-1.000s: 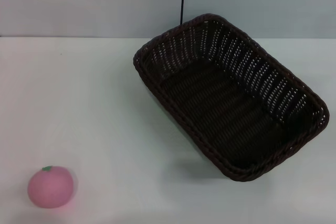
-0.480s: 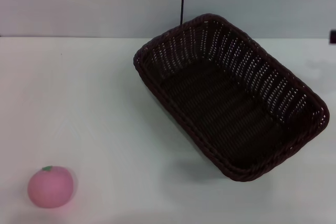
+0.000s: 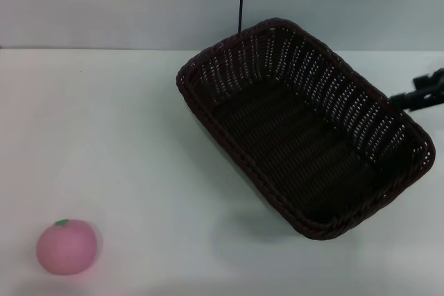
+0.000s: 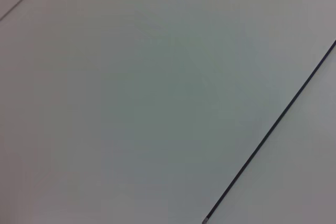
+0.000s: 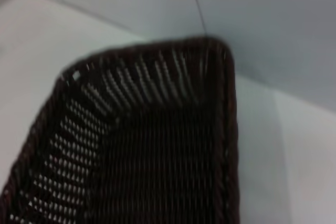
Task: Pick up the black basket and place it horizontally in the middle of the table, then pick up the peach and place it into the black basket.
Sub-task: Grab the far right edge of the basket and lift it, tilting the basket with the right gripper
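1. The right gripper (image 3: 420, 97) showed only as a dark tip at the right edge of the head view, just above the far right rim of the black basket (image 3: 305, 136). Its fingers were spread, and it held nothing that could be seen. Contact with the rim could not be judged.
2. The left gripper appeared in no view; the left wrist camera faced only a plain pale surface crossed by a thin dark line.
3. The black basket sat on the table (image 3: 125, 129), right of centre and turned diagonally, with nothing inside it.
4. The peach (image 3: 66, 246) lay near the front left corner of the table, well apart from the basket.
5. The right wrist view showed one end of the basket from close above, with the rest cut off by the frame.
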`<action>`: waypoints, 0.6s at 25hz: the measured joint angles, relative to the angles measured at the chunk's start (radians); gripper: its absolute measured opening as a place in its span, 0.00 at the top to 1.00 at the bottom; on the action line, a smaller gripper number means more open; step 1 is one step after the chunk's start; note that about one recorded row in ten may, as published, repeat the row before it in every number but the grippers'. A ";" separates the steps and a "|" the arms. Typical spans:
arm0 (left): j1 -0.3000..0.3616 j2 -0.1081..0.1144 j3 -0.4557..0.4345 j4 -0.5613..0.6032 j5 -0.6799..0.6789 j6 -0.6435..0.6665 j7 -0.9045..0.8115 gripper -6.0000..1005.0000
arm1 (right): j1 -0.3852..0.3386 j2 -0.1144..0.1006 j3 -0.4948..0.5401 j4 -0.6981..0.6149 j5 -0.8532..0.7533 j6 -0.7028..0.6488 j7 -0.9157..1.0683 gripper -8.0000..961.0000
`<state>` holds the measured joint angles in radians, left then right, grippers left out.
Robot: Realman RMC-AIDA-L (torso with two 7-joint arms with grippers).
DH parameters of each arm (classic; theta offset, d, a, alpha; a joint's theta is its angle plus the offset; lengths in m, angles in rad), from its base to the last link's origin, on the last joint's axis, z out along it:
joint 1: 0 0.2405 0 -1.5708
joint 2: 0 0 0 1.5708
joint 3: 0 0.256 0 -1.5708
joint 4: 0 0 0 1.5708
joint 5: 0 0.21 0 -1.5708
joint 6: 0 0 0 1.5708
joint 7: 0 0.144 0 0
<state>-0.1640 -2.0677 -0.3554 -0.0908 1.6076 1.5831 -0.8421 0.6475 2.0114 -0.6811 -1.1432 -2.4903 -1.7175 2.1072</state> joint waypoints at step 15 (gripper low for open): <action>0.003 0.003 0.013 0.001 0.000 -0.002 -0.013 0.88 | 0.034 0.022 -0.102 0.155 -0.019 0.103 -0.042 0.29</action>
<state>-0.1607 -2.0651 -0.3420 -0.0898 1.6076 1.5815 -0.8555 0.6811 2.0329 -0.7827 -0.9887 -2.5096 -1.6143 2.0650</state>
